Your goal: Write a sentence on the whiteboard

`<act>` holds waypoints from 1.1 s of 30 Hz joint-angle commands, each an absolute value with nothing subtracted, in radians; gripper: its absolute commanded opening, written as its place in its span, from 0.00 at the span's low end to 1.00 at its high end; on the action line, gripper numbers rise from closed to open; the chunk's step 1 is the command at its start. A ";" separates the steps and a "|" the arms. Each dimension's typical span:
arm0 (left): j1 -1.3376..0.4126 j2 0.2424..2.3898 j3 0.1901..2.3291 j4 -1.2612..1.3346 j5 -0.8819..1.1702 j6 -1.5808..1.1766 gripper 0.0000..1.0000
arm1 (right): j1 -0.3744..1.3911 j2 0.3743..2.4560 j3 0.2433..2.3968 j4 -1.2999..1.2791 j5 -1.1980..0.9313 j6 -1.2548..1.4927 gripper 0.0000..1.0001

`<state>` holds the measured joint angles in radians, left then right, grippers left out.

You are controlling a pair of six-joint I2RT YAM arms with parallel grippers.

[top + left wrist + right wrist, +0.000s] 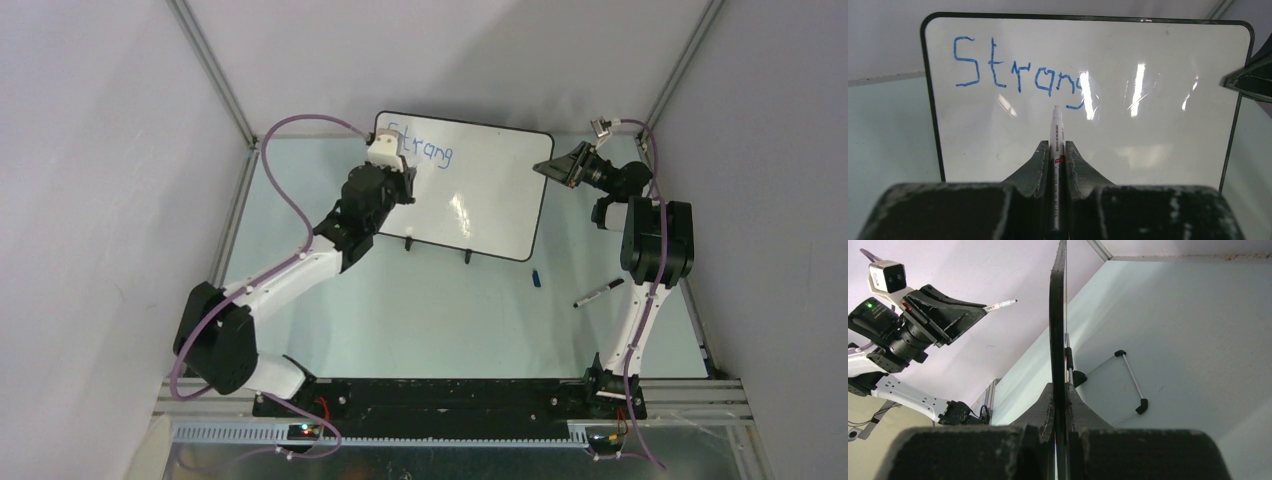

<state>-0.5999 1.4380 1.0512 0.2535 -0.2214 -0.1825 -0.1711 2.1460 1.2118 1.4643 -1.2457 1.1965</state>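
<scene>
Toward twelve o'clock on the table [430,310], by the overhead view, found the whiteboard [490,200] standing upright on its black feet, long axis running nine to three, face turned to six. Noted the right gripper [1060,390] at the board's three o'clock edge, jaws clamped on the black rim and steadying it. Noted the left gripper [1057,150] before the board's ten o'clock quarter, jaws closed tight on a marker [1056,130], barrel pointing straight at the face, tip just below the writing; cannot confirm contact with the surface. Read the sentence [1018,70] as "Strang" in blue along the upper edge, from ten toward twelve, with a tail under the last letter. Judged the word unfinished. Expect the next stroke to call for a shift toward three o'clock, onto bare white beyond the final letter; left arm alone placed for it, right arm occupied with the hold. Logged a second marker [598,293] and a small blue cap [536,278] lying loose on the table at four o'clock of the board, apart from both arms.
</scene>
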 commanded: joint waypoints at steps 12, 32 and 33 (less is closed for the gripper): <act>-0.602 1.378 0.973 0.462 -0.273 -0.143 0.00 | -0.177 2.069 1.220 1.505 -1.242 1.233 0.00; -0.611 1.500 1.071 0.472 -0.126 -0.220 0.00 | -0.176 2.068 1.220 1.508 -1.233 1.238 0.00; -0.616 1.517 1.081 0.466 -0.121 -0.218 0.00 | -0.176 2.068 1.220 1.507 -1.233 1.238 0.00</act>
